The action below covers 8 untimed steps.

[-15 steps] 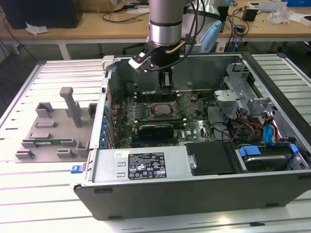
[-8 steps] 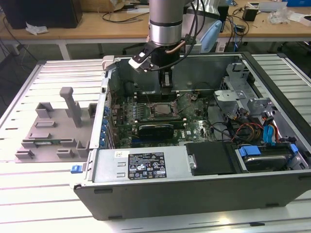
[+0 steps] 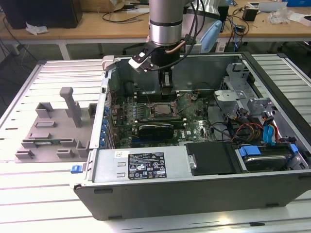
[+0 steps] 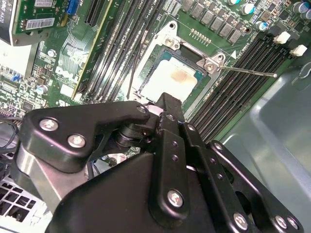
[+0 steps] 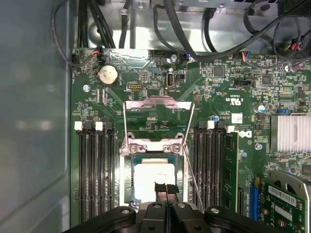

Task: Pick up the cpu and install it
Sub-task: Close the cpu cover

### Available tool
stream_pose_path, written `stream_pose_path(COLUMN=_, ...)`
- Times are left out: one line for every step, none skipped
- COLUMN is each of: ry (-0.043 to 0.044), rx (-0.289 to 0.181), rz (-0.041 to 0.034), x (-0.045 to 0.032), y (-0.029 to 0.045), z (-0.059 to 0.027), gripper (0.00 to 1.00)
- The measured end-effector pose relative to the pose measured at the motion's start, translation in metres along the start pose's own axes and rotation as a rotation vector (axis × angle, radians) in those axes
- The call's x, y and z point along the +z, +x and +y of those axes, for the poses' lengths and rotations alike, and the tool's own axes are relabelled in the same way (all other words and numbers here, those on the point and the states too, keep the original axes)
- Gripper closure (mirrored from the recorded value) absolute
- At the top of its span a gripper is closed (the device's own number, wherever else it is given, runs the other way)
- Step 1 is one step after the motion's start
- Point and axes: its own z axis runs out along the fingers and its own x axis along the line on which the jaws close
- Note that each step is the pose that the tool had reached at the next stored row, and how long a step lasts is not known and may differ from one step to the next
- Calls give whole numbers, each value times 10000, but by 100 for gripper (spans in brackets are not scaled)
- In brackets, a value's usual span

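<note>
gripper [image 5: 165,188]: closed to a hairline seam, clamping nothing visible, poised directly over the open cpu socket [image 5: 128,179] inside the computer case [image 3: 194,191]. contact with the chip not determinable in either wrist view.

cpu [image 5: 151,175]: flat in the socket, silvery top up, square to the frame, one edge partly covered by the fingertips [image 5: 159,188].

load plate [image 5: 158,103]: swung up and back, not yet closed over the chip.

retention lever [image 4: 248,71]: unlatched, lying out beside the socket.

grey fixture tray [image 3: 48,141]: outside the case at the exterior view's left, well apart from the arm.

step in hand, as judged: end of placement, with the chip apparently already set down and free of the fingers, or under light seating pressure. locking not done.

requirements for any further move, as judged:
- keep travel strictly vertical.
- apply no side load to the chip.
- clear the upright load plate and the memory slots [image 5: 97,170] flanking the socket.
- confirm the chip sits level in its recess before any clamping force.
</note>
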Motion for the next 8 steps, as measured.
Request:
stream_pose_path(ry=1, rx=0, rz=-3, x=0, y=0, z=0, gripper=89)
stream_pose_path(ry=1, rx=0, rz=-8, x=0, y=0, z=0, gripper=89)
stream_pose_path(ry=0, rx=0, rz=-12, x=0, y=0, z=0, gripper=89)
stream_pose_path(ry=0, rx=0, rz=-16, x=0, y=0, z=0, gripper=89)
stream_pose_path(ry=1, rx=0, rz=-17, x=-5, y=0, z=0, gripper=89)
stream_pose_path(ry=1, rx=0, rz=-17, x=-25, y=-2, z=0, gripper=89)
stream_pose_path(ry=0, rx=0, rz=-16, x=-49, y=-4, z=1, gripper=89)
stream_pose_path(ry=0, rx=0, rz=-16, x=-74, y=-5, z=1, gripper=89)
